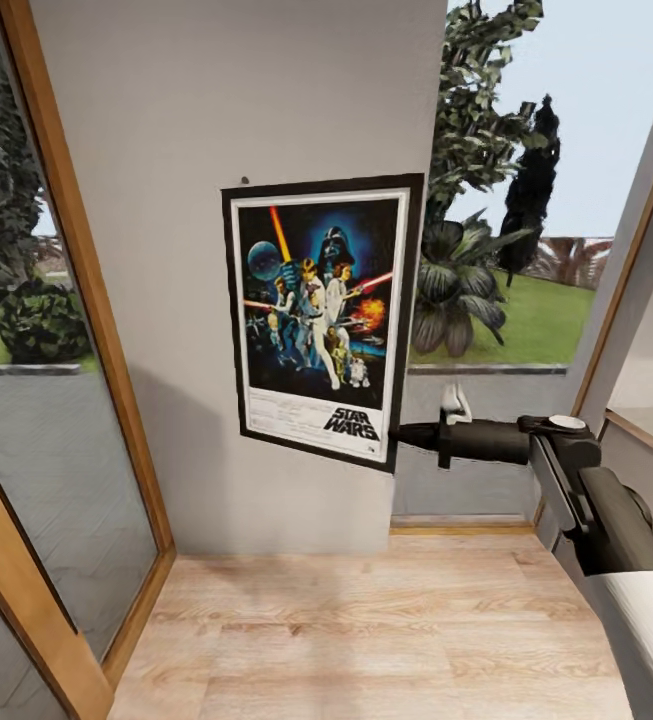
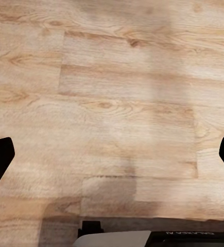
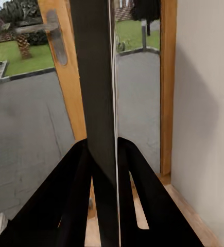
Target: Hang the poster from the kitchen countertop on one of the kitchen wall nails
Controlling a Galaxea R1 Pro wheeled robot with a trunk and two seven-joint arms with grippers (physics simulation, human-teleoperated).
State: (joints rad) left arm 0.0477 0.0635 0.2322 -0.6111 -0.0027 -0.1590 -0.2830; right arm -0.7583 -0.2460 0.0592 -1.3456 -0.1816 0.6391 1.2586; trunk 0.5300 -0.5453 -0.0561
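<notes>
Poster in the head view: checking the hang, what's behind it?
Behind the black-framed Star Wars poster is plain off-white wall; a tiny dark nail shows above its top-left corner. Anything directly behind is covered.

Black-framed Star Wars poster (image 1: 318, 320) upright in front of off-white wall, tiny wall nail (image 1: 245, 181) just above

poster (image 1: 318, 318): in front of the wall (image 1: 166, 250), slightly tilted, its top left corner just below the wall nail (image 1: 245, 181)
right gripper (image 1: 406, 436): at the poster's lower right edge, closed on it
door (image 1: 76, 330): left of the wall
window (image 1: 511, 200): right of the wall
floor (image 1: 366, 630): below the poster
</notes>
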